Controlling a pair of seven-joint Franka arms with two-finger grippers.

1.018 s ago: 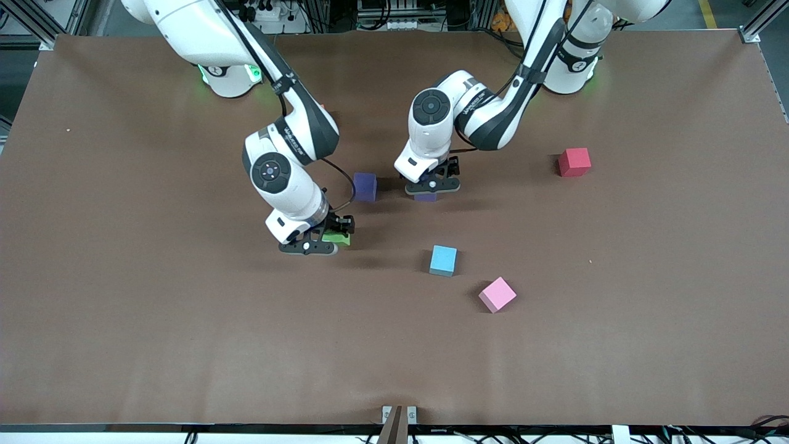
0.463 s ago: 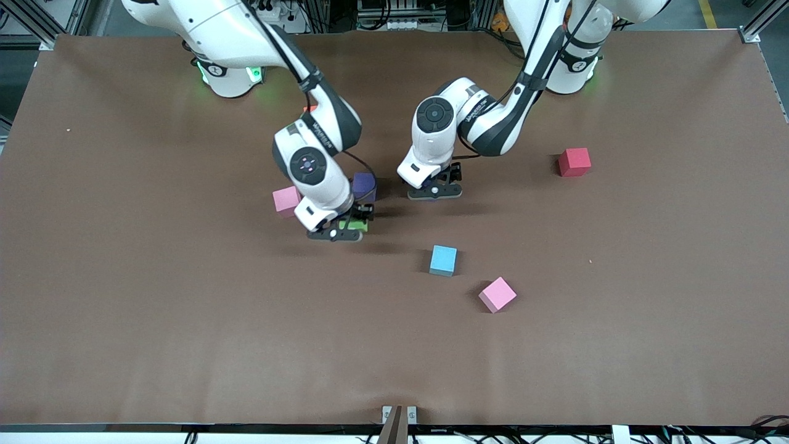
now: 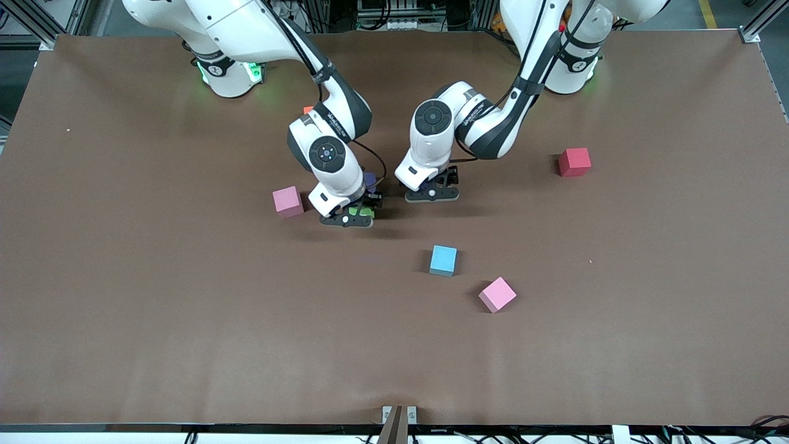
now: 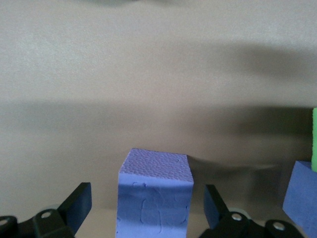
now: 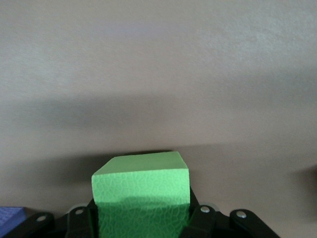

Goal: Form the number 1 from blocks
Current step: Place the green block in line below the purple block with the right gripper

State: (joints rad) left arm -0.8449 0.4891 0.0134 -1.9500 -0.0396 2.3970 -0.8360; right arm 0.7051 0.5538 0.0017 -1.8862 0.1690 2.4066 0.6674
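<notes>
My right gripper (image 3: pixel 348 219) is shut on the green block (image 3: pixel 361 211), low over the table and right beside a purple block (image 3: pixel 370 179) that its hand half hides. In the right wrist view the green block (image 5: pixel 141 191) fills the shut right gripper (image 5: pixel 141 220). My left gripper (image 3: pixel 431 195) hangs low over the second purple block, which the front view hides. In the left wrist view that purple block (image 4: pixel 154 198) stands between the fingers of the open left gripper (image 4: pixel 147 204), with a gap on each side. One pink block (image 3: pixel 288 201) lies toward the right arm's end, another pink block (image 3: pixel 497 294) nearer the camera.
A light blue cube (image 3: pixel 443 259) sits just farther from the camera than the nearer pink block. A red cube (image 3: pixel 574 161) lies toward the left arm's end. A bit of an orange cube (image 3: pixel 307 110) peeks out by the right arm. Brown table (image 3: pixel 185 320) all round.
My right arm carried the green block toward the table's middle, up beside the purple block, uncovering a pink block. The left gripper shifted slightly; the purple block under it no longer shows from the front.
</notes>
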